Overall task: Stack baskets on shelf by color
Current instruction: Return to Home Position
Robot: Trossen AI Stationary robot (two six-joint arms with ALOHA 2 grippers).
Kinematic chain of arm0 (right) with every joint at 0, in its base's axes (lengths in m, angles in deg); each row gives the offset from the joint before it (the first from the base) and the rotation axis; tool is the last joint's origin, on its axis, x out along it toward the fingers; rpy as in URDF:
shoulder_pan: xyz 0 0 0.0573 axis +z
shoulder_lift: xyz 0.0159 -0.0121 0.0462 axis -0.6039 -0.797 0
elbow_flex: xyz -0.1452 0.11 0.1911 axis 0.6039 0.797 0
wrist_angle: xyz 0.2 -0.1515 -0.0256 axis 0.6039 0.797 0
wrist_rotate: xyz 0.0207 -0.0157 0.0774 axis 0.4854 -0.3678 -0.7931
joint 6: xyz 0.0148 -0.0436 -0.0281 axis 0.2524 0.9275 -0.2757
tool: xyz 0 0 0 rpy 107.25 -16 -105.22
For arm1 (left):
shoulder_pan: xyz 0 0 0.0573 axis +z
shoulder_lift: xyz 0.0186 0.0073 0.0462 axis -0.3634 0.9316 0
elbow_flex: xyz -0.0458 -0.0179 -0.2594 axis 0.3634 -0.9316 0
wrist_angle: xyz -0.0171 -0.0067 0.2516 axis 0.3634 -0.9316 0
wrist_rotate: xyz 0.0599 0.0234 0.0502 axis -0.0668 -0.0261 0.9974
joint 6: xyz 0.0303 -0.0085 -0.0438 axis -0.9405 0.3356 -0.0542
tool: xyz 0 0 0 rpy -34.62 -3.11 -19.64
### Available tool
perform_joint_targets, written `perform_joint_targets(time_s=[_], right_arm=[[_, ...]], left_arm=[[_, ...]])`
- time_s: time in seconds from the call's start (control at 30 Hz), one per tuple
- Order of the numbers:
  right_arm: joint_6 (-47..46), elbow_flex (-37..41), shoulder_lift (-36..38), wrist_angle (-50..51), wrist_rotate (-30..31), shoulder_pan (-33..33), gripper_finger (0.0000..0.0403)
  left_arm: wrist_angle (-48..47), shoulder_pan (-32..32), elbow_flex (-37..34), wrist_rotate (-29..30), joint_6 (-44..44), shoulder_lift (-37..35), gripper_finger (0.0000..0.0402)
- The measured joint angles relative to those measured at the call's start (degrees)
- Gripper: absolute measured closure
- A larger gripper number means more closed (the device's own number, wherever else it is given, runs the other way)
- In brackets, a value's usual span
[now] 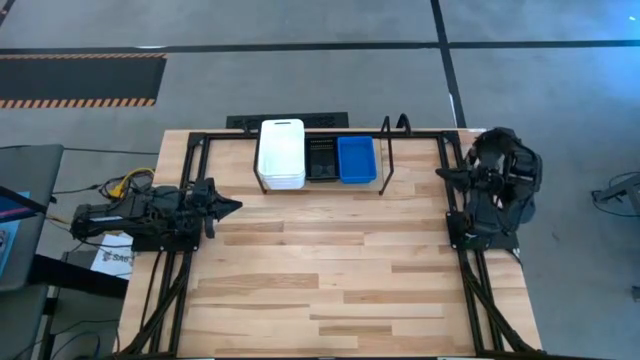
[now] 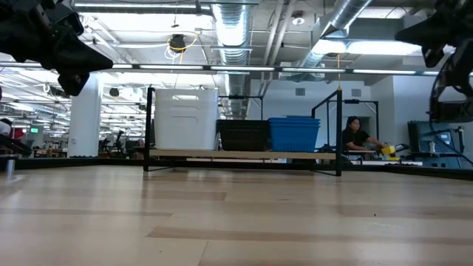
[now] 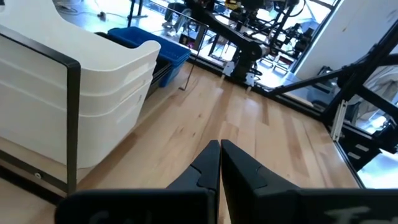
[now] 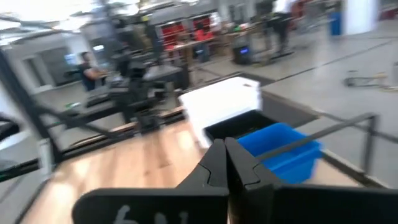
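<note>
Three stacks of baskets stand side by side on the black wire shelf (image 1: 388,160) at the table's far edge: white baskets (image 1: 281,152) on the left, black ones (image 1: 322,158) in the middle, blue ones (image 1: 356,160) on the right. In the low view the white stack (image 2: 185,118) stands tallest, beside the black (image 2: 242,134) and blue (image 2: 294,133) stacks. My left gripper (image 1: 232,207) hangs shut above the table's left side, pointing right, with nothing in it. Beyond the shelf's right end, at the table's right edge, my right gripper (image 1: 442,175) is shut and bare as well.
Bare wooden tabletop (image 1: 330,270) stretches from the shelf to the near edge, between the two arm bases. Cables (image 1: 122,184) lie off the table's left side. A person (image 2: 358,136) sits in the room far behind the shelf.
</note>
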State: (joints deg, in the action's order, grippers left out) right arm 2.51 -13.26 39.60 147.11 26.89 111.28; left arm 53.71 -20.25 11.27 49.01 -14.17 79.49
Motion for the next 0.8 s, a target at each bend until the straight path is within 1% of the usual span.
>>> perform_joint_targets(time_s=[0.3, 0.37, 0.5, 0.6, 0.8], right_arm=[[5.27, -3.54, 0.53, -0.01, 0.04, -16.18, 0.0401], [6.19, -3.76, 1.12, 0.01, 0.08, -18.37, 0.0401], [8.08, -3.74, 3.67, 0.02, 0.04, -20.41, 0.0401], [8.98, -3.76, 6.52, 0.05, 0.04, -20.34, 0.0401], [10.87, -5.54, 6.25, 0.07, 0.04, -19.6, 0.0401]], left_arm=[[0.0, 0.0, 0.0, 0.58, -3.27, 0.0, 0.0401], [-0.02, 0.0, 0.0, 1.25, -3.46, 0.0, 0.0401], [-0.49, 0.0, 0.02, 1.71, -4.27, 0.0, 0.0401], [-0.5, 0.0, 0.02, 1.73, -4.5, 0.0, 0.0401], [-0.83, 0.0, 0.04, 1.75, -3.91, 0.0, 0.0402]])
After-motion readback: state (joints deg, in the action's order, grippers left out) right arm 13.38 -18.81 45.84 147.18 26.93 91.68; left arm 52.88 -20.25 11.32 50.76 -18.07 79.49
